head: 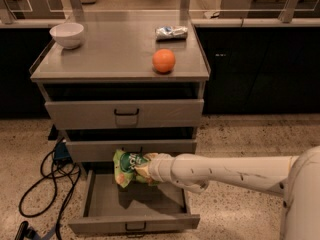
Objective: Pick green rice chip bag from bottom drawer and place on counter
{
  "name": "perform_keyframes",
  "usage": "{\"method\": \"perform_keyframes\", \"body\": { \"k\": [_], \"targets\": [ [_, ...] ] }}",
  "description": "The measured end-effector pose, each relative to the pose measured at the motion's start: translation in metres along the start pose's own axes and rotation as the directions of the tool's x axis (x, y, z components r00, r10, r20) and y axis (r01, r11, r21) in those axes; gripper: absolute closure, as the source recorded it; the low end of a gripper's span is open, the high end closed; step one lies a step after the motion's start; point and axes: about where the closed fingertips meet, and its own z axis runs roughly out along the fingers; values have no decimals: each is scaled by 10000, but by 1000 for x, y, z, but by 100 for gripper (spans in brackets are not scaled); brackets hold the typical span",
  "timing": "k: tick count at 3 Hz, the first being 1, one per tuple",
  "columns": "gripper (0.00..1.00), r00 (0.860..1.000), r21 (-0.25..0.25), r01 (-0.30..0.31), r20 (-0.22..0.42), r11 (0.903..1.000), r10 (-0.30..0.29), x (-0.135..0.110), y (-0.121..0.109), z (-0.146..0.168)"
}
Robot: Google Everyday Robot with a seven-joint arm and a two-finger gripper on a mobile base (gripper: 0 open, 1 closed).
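The arm stretched in from the right, and the hand (141,170) was clamped on the green rice chip bag (125,167). It held the bag in the air over the open bottom drawer (100,209), right in front of the middle drawer (165,148) (you could see the bag's shadow on the drawer floor). The bag looked pretty crumpled. Up on the counter (110,54) sat a white bowl (67,35) at back left, an orange (164,60) near the front right, and a silver-blue wrapper (171,32) behind it. Black cables (45,184) lay on the floor left of the cabinet.
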Motion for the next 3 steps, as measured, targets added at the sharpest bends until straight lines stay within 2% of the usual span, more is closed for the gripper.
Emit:
{"method": "perform_keyframes", "body": {
  "k": [1, 2, 3],
  "targets": [
    [100, 10000, 10, 9, 12, 10000, -9, -1, -1, 0],
    [100, 9996, 218, -219, -173, 9995, 222, -3, -13, -20],
    [100, 9960, 1334, -862, -109, 9873, 885, -9, -33, -84]
  ]
}}
